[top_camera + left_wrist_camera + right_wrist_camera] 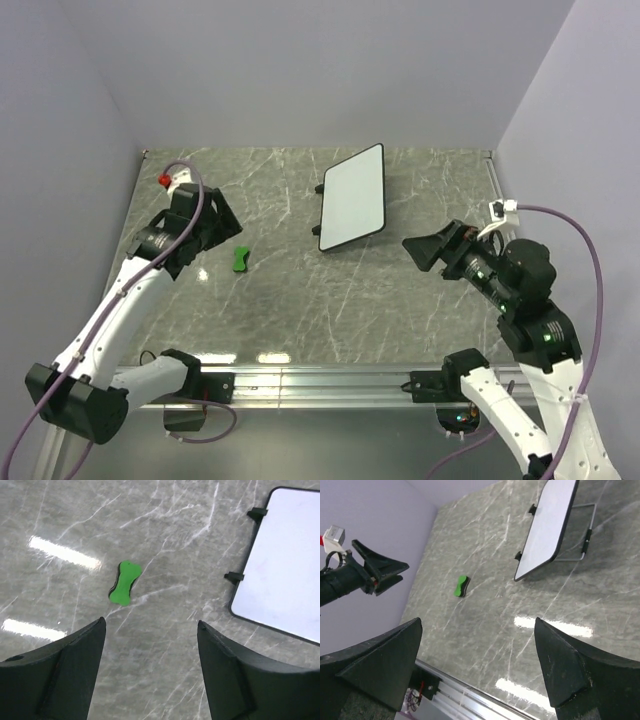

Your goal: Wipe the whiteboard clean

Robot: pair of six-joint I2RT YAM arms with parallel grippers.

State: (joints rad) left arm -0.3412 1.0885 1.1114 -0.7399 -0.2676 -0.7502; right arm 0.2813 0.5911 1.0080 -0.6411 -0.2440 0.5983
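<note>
Toward the far edge of the worktop, a little right of centre, your whiteboard stands tilted back, and both grippers are spread wide with nothing in them.

Your left gripper hangs over the left side of the worktop, well short of the board. Its wrist view shows the two dark fingers wide apart above bare marbled stone. A small green bone-shaped block with a dark underside lies flat just beyond those fingers, between that gripper and the board and touching neither. Your right gripper hovers near the right edge, its jaws also wide, pointing left toward the board's lower corner but apart from it. In the right wrist view, a thin wire stand props the board from behind, and small black feet show along its edge.
</note>
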